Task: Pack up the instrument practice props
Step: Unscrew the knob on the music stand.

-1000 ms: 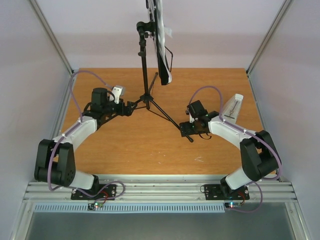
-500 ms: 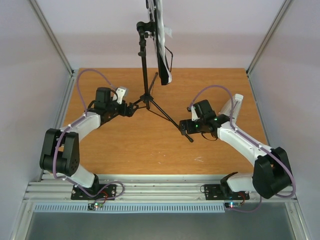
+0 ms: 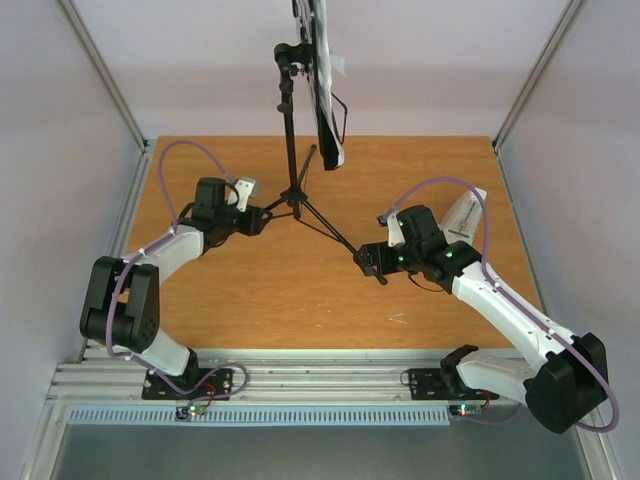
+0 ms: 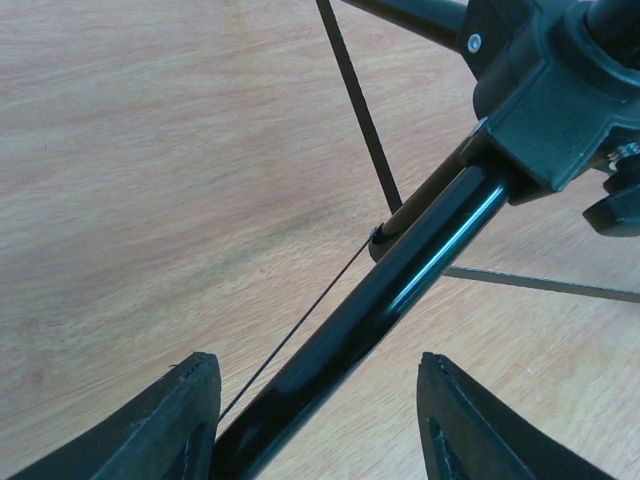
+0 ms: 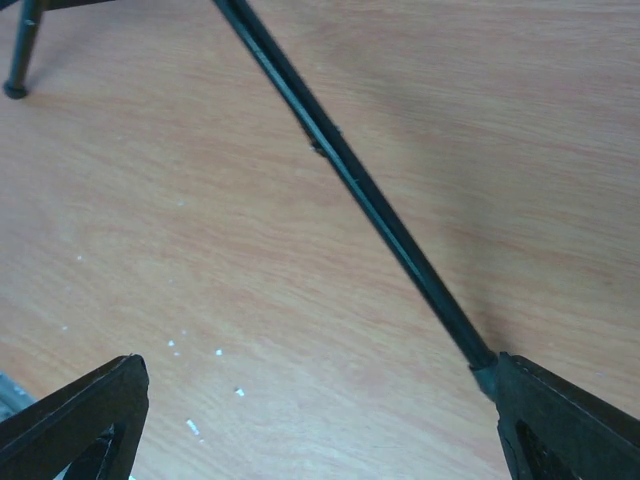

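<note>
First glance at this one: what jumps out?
A black music stand stands upright at the back middle of the table, tripod legs spread. The left gripper is open astride one leg, and the right gripper is open at another leg's foot. A pale metronome sits far right.

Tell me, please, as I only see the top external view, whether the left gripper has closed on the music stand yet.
Observer: No. The left gripper is open, with a black tube of the music stand passing between its fingers.
Operator: And the right one, please?
Observer: The right gripper is open too; a thin leg crosses the table, its end beside one finger.
</note>
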You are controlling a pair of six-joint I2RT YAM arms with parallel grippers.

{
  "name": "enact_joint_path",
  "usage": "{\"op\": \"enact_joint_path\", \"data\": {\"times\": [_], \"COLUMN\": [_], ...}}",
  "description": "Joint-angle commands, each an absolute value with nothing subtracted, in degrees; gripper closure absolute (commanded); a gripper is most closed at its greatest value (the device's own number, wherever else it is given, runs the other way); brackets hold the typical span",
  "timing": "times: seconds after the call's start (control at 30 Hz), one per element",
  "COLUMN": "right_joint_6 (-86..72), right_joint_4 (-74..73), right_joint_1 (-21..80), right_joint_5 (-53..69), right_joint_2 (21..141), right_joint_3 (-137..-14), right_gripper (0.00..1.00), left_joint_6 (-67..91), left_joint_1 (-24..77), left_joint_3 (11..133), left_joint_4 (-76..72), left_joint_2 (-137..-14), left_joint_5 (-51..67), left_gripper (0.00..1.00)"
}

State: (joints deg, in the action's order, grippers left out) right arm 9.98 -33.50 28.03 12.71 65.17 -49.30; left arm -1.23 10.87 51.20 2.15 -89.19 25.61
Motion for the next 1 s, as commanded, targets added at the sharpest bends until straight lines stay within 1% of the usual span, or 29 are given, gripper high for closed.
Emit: {"op": "enact_joint_path", "data": {"times": [0.0, 0.17, 0.27, 0.37, 0.57, 0.67, 0.83, 0.9, 0.97], "right_joint_6": [7.1, 5.9, 2.9, 0.2, -9.9, -13.5, -19.3, -19.1, -20.1], "right_joint_4": [-34.1, -32.5, -31.5, -28.6, -18.7, -13.9, -11.8, -10.5, -8.8], "right_joint_1": [30.4, 33.3, 35.5, 36.9, 39.8, 42.4, 44.6, 45.2, 45.4], "right_joint_5": [14.2, 12.7, 8.9, 8.9, 10.4, 8.3, 5.2, 4.0, 2.2], "right_joint_2": [63.6, 63.1, 63.2, 63.6, 64.5, 65.3, 69.6, 71.1, 71.5], "right_joint_3": [-48.7, -48.2, -48.0, -46.9, -43.8, -43.0, -45.2, -45.8, -45.6], "right_gripper": [0.06, 0.06, 0.07, 0.08, 0.13, 0.14, 0.14, 0.14, 0.14], "left_joint_6": [-0.9, 2.7, 5.1, 6.5, 10.5, 11.5, 14.1, 15.0, 15.4], "left_joint_1": [13.6, 16.2, 17.5, 18.3, 20.7, 22.8, 24.7, 25.3, 25.7], "left_joint_3": [49.6, 46.6, 44.8, 43.0, 38.8, 37.3, 35.4, 34.6, 33.2], "left_joint_4": [1.7, 0.8, 0.6, 0.6, -2.3, -2.9, -3.7, -3.7, -3.6], "left_joint_2": [-87.6, -84.7, -82.6, -80.5, -78.0, -77.6, -75.2, -73.7, -71.9], "left_joint_5": [24.6, 21.6, 21.0, 19.3, 22.6, 23.3, 23.2, 23.2, 21.9], "left_gripper": [0.46, 0.49, 0.52, 0.54, 0.54, 0.54, 0.56, 0.54, 0.49]}}
